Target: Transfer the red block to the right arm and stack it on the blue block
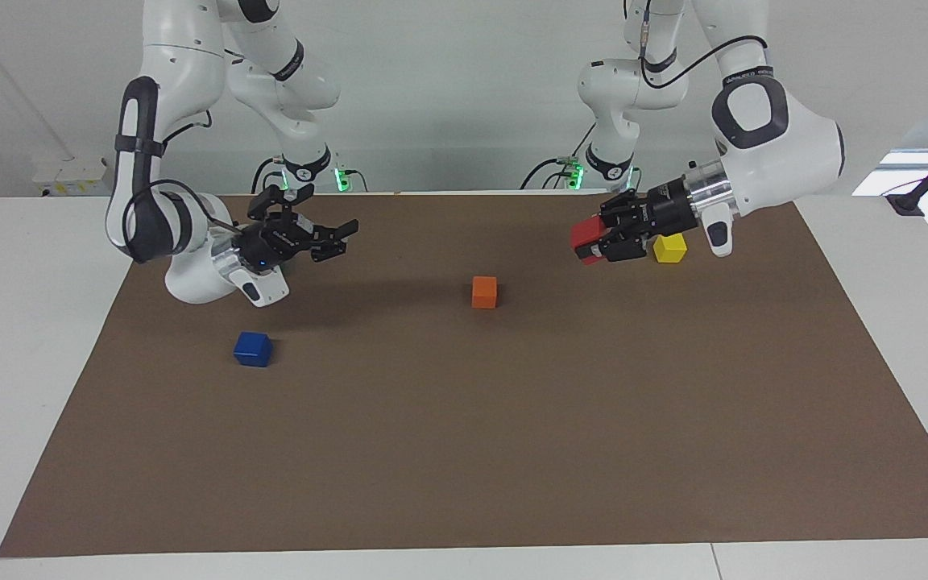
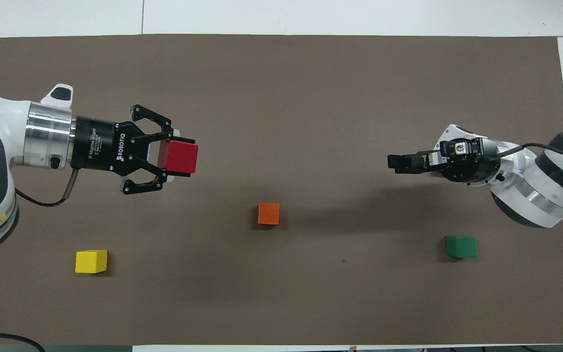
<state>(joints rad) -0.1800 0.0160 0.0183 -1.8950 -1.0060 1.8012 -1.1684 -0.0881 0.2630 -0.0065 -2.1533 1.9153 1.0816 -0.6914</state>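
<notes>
1. The left tool (image 1: 597,240) is up in the air, clamped on the red block (image 1: 585,235), over the brown mat (image 1: 464,451) toward the left arm's end of the table (image 1: 29,362). It hangs beside and above the yellow block (image 1: 669,248).
2. The overhead view shows the grip plainly: two fingers pinch opposite flat faces of the red block (image 2: 179,157), and only a thin edge of it sticks out past the fingertips.
3. The right tool (image 1: 337,239) is also raised, over the mat toward the right arm's end. Its fingers stand wide apart with nothing between them, pointing toward the middle of the table.
4. The blue block (image 1: 253,349) sits on the mat, farther from the robots than the right tool's spot; the overhead view hides it under the right arm.
5. The orange block (image 1: 484,292) lies about midway between the two tools, and the green block (image 2: 461,246) lies near the right arm.
6. The red block looks small, stiff and light, with glossy faces that may slip under a loose pinch.
7. For the handover, the right tool should probably take the block across its two free faces, square on.
</notes>
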